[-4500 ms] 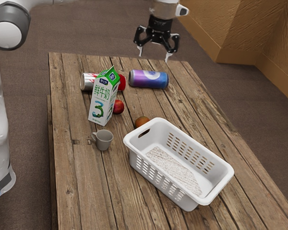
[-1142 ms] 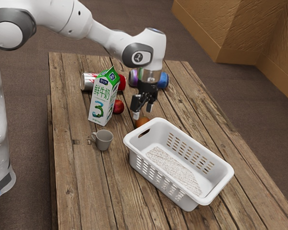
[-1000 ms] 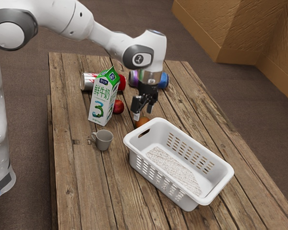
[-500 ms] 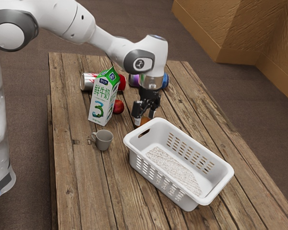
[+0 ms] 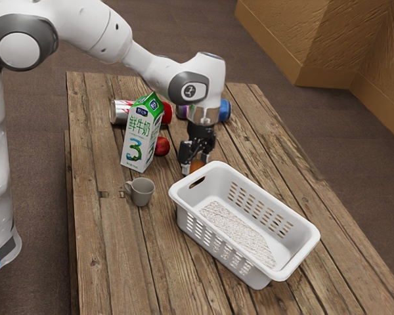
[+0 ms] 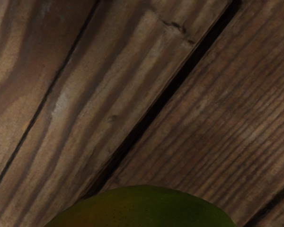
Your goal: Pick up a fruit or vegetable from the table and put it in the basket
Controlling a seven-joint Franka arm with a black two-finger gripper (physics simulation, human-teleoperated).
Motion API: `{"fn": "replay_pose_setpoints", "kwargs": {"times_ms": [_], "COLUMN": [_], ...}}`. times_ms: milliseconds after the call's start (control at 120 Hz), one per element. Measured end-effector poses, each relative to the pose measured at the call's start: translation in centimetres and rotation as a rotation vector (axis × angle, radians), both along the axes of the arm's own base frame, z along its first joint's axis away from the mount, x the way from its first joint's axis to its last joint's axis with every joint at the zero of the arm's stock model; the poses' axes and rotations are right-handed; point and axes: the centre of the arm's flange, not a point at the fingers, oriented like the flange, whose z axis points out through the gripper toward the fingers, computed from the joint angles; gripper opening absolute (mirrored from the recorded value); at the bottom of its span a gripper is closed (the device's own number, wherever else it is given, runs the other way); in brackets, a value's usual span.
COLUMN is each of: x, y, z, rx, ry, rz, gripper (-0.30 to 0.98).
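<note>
Orange-green fruit (image 6: pixel 142 208) is at the gripper (image 5: pixel 196 165), upper middle of the exterior view, just behind the basket's (image 5: pixel 279 275) far-left rim corner. Outside the basket. Jaws: can't tell wide or narrow, or whether they grip it. Can't tell if it's touching the table (image 5: pixel 108 262) either.

Hidden stuff: gripper and basket rim cover part of the fruit; wrist view cuts it at the lower edge. Violet-blue can (image 5: pixel 225 110), upper middle, mostly behind the hand. Red-silver can (image 5: pixel 119 111), upper left, middle blocked by the milk carton (image 5: pixel 139 138). Red apple (image 5: pixel 163 146) peeks out past the carton's right side. Arm (image 5: pixel 95 29) runs off the frame at upper left.

Count: 2 fruits, 2 cans, 1 upright carton, 1 grey mug (image 5: pixel 142 191) left of center, 1 white slotted basket lower right. Pale speckled patch on basket floor, can't tell what.

Surface: brown wood planks, visible grain, dark gaps, knots. Room: grey-brown floor (image 5: pixel 341 157), rough tan wall (image 5: pixel 361 39) at upper right with smooth baseboard.
</note>
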Motion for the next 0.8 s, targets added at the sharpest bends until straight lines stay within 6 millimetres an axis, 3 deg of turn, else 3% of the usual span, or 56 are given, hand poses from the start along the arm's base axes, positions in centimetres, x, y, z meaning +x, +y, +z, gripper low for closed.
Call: {"fn": "replay_pose_setpoints", "kwargs": {"times_ms": [258, 642, 800], "x": [0.4, 0.1, -0.3], "y": [0.8, -1.7, -1.3], "z": [-0.4, -1.3, -0.9], "rx": [-0.001, -0.015, -0.030], "ry": [-0.019, -0.028, -0.037], "rz": [0.015, -0.024, -0.018], "gripper": [0.69, 0.68, 0.38]}}
